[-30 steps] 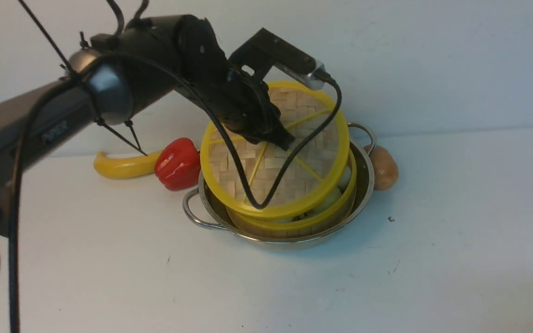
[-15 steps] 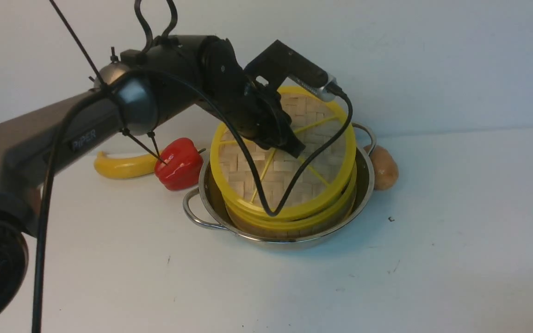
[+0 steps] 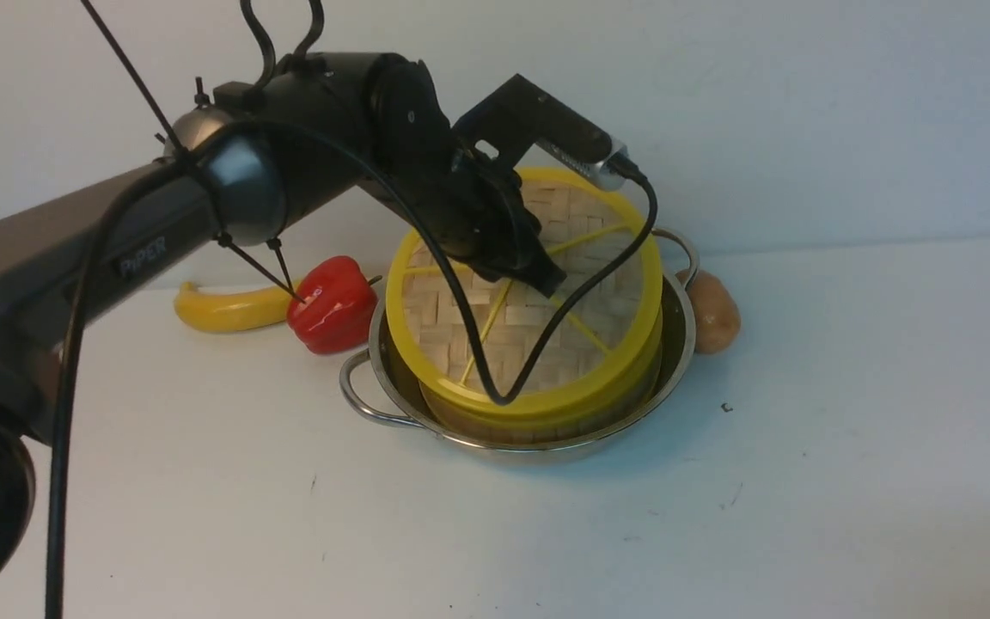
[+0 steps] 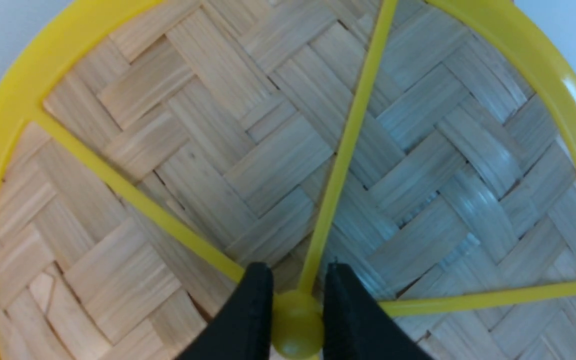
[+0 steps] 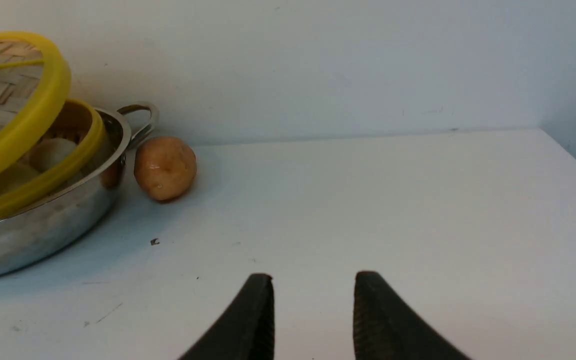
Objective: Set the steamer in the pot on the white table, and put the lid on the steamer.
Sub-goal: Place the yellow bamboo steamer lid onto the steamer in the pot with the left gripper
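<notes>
Above the counter (image 3: 847,413), the pot (image 3: 538,449) cradles the steamer (image 3: 495,423), the lid (image 3: 435,322) over it, directly beneath the nearer left arm's fingers (image 4: 298,320), clamped on its centre knob (image 4: 298,330); the right arm's fingers (image 5: 314,310) stand apart

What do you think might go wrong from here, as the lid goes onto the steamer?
The left hand grips the lid only by its small knob, so it could tilt or twist. The right wrist view shows a gap between lid and steamer, so letting go now might drop it off-centre. The cable loops across the lid and might snag its rim.
</notes>
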Motion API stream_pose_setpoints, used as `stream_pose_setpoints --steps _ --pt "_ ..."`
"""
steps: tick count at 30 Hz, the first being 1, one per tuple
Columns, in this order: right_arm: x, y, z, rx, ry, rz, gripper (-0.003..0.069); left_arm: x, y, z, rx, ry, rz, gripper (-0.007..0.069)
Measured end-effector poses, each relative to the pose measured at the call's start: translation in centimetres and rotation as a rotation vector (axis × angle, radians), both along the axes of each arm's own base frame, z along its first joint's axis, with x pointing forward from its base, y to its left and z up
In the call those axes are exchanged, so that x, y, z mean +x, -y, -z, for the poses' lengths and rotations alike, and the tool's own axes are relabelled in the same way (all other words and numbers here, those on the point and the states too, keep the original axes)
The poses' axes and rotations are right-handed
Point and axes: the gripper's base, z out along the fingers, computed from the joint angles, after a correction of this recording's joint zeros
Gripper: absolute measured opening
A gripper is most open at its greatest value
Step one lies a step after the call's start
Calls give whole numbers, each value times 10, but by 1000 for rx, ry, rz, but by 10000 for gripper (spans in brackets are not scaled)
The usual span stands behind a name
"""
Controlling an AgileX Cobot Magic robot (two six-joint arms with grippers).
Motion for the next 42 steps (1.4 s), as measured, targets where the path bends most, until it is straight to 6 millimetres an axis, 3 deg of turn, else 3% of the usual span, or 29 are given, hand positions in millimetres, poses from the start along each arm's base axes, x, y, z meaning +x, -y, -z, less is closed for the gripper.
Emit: stream_pose_setpoints --steps 10,19,42 --pt "0 0 0 0 0 0 242 2 1 2 -1 19 3 115" --pt "0 0 0 0 0 0 242 7 5 23 16 -32 0 115" --pt "0 0 0 0 0 0 242 11 13 26 8 44 19 115"
